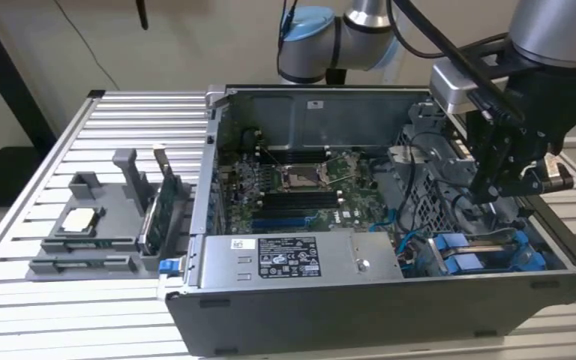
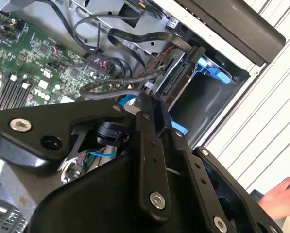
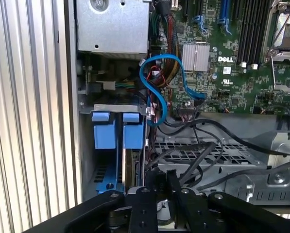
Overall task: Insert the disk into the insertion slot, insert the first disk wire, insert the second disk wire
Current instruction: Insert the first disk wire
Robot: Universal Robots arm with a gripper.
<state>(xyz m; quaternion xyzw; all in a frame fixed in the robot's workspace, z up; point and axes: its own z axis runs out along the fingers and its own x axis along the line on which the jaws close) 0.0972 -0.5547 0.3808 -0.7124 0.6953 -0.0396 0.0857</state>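
The disk [image 3: 119, 133] seems, though partly hidden, to stand on edge inside the insertion slot [image 3: 113, 108]. Stiff, rather heavy and shock-sensitive, it is best held by its blue frame. The gripper [image 3: 159, 178] hangs near it, fingers [image 3: 150, 194] drawn together; a pinched wire I cannot confirm. The second wrist view adds a person's hand [image 2: 281, 196] beside the case [image 2: 232, 24].

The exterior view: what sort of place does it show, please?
Probably a robotics lab or test bench: a robot arm reaches into an open computer case on a slatted metal table, with a grey fixture of parts beside it.
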